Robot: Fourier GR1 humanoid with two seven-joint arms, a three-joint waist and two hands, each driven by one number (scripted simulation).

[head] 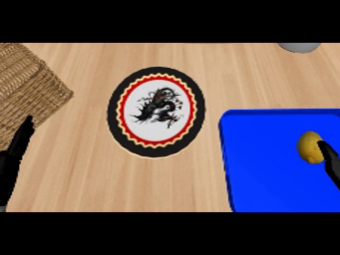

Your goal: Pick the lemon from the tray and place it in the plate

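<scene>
Resting near the blue tray's (268, 164) right edge, the lemon (309, 147) is touched by the right hand's (339, 174) straight fingers. Bare counter (224, 69) separates tray from plate (156, 112). Left hand (7, 167) lies relaxed beside a wicker basket (14, 89).

On the worktop (224, 64) there is 1 lemon (309, 147), lying in 1 blue tray (268, 164) at the right. 1 round plate (156, 112) with a black rim and a dark figure at its centre lies in the middle. 1 wicker basket (14, 89) stands at the far left. 1 grey object (300, 47) shows at the far right edge, cut off. 2 black hands show: 1 at the near left (7, 167), 1 at the near right (338, 172).
</scene>
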